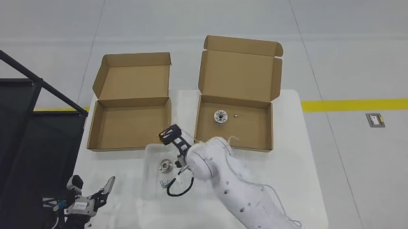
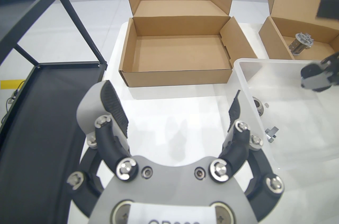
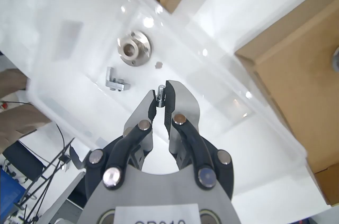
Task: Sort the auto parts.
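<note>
Bench [image 1: 299, 165]: white, on grey floor [image 1: 191, 18].
Left pincer [image 2: 172, 100]: apart, parked beside the bin, out of the way.
Left box [image 1: 129, 125]: empty.
Bin [image 2: 243, 71]: flange [image 3: 134, 48], bracket [image 3: 114, 81] unsorted.
Right pincer [image 3: 161, 89]: clamped on a bolt [image 3: 160, 101] over the bin, probably bound for a box.

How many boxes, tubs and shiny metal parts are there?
Cardboard boxes: 2
Clear tub: 1
Round metal parts: 2
Bolts or screws: 2
Bracket: 1
Tiny metal bit: 1
Total: 9
</note>
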`<state>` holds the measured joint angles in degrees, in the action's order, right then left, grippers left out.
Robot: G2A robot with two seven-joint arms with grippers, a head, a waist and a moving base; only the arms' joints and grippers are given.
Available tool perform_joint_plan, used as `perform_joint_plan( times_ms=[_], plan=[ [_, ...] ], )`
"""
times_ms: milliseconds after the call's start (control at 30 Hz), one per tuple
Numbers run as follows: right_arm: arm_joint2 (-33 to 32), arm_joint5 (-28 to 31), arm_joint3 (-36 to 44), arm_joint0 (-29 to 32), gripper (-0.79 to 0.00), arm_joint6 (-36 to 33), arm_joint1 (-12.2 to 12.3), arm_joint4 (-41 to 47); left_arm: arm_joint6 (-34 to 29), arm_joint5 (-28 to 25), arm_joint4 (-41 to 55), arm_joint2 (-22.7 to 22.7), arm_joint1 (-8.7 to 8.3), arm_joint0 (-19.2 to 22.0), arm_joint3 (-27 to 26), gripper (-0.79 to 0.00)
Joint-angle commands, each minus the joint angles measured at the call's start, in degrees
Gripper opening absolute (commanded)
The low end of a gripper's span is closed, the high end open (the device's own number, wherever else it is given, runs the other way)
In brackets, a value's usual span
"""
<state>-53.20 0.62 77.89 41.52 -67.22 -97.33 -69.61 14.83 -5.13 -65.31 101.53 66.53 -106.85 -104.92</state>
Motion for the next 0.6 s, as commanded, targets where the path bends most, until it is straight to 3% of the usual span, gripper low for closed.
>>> perform_joint_plan(
  times_ms=[0, 100, 267, 567],
  plan=[
    [-4.37, 2.44, 13.08, 5.75, -0.785, 0.63, 1.38, -0.45, 0.0, 0.0, 0.0, 0.0, 0.0, 0.0, 0.0, 0.0],
    [-8.1, 5.03, 25.83, 12.53, -0.785, 3.84, 2.69, -1.53, 0.0, 0.0, 0.0, 0.0, 0.0, 0.0, 0.0, 0.0],
    [-12.37, 4.73, 35.7, 18.81, -0.785, 14.57, 3.73, -4.53, 0.0, 0.0, 0.0, 0.0, 0.0, 0.0, 0.0, 0.0],
    [-12.37, 4.73, 35.7, 18.81, -0.785, 14.57, 3.73, -4.53, 0.0, 0.0, 0.0, 0.0, 0.0, 0.0, 0.0, 0.0]
  ],
)
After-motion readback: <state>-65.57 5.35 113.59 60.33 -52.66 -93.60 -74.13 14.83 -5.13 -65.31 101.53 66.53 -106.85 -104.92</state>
